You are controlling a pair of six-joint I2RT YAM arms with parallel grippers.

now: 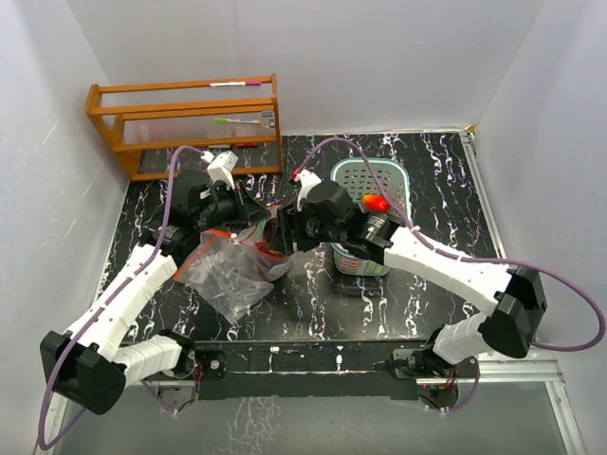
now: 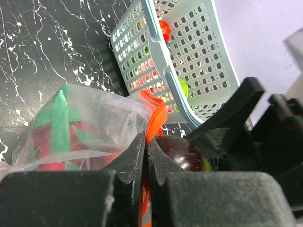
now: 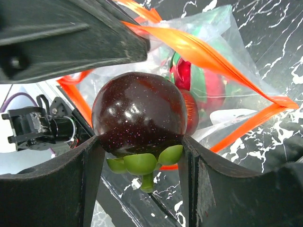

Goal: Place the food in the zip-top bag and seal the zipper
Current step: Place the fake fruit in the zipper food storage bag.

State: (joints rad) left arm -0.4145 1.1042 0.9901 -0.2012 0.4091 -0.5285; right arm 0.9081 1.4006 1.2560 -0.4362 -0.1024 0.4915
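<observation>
Maroon fruit (image 3: 137, 111) clamped in right gripper (image 3: 140, 142) at zip-top bag (image 2: 94, 109) mouth | left gripper (image 2: 146, 153) closed, pinching zipper (image 2: 157, 118) | red and green food (image 3: 208, 92) inside

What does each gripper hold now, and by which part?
The right gripper grips the dark maroon fruit by its two sides. The left gripper pinches the zip-top bag by its zipper.

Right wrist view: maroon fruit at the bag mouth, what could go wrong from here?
1. The maroon fruit in the right pincer looks nearly as wide as the opening. It may snag the zipper and shove the bag away.
2. Only the left pincer pinches the zipper, so a slip could collapse the mouth.
</observation>
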